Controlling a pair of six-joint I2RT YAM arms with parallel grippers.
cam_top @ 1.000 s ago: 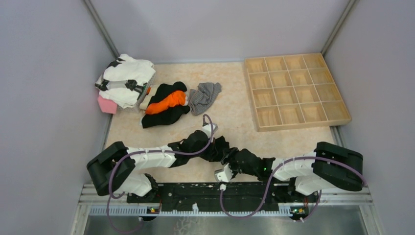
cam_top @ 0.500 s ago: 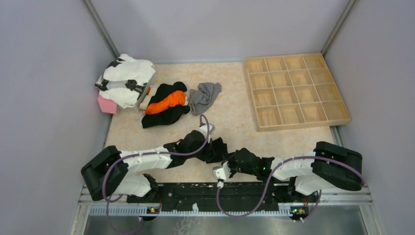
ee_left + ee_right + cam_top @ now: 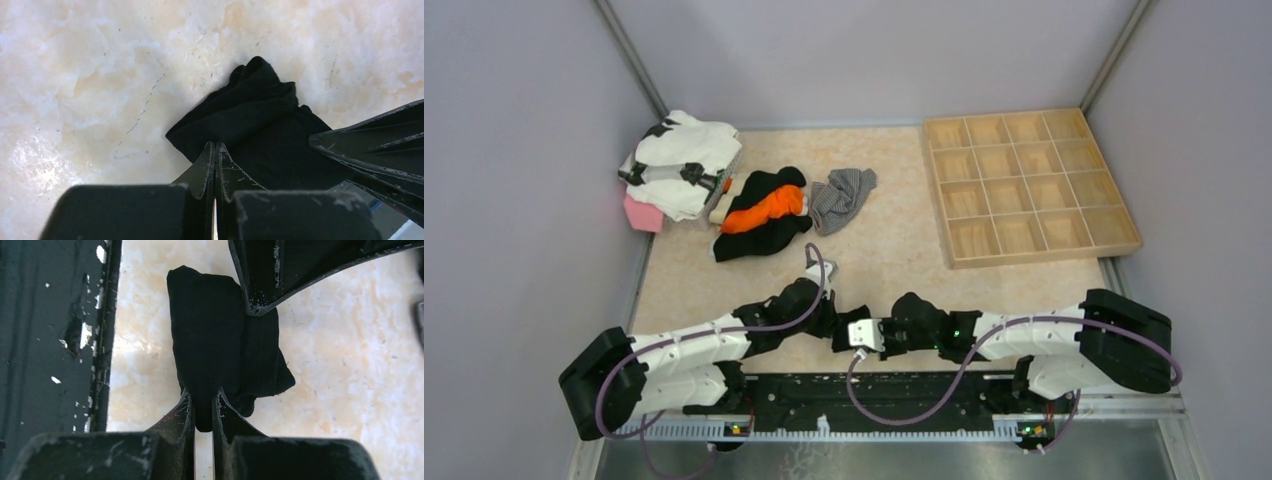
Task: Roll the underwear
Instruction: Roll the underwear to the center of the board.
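The black underwear [image 3: 841,326] lies bunched and partly folded on the table near its front edge, between my two grippers. In the left wrist view, my left gripper [image 3: 215,146] has its jaws pressed together at the near edge of the black underwear [image 3: 250,115]. In the right wrist view, my right gripper [image 3: 202,401] is shut on one end of the folded black underwear [image 3: 205,330], with the left gripper's finger [image 3: 280,270] over its far side. The grey striped underwear [image 3: 842,197] lies crumpled far back, beyond both grippers.
A black and orange pile of garments [image 3: 764,215] lies left of the grey one. White clothes [image 3: 682,160] and a pink block [image 3: 642,213] sit at the back left. A wooden compartment tray [image 3: 1029,185] stands at the back right. A black rail [image 3: 824,390] runs along the near edge.
Both grippers have moved left and toward the near edge, dragging the black underwear with them. It is more bunched together now.
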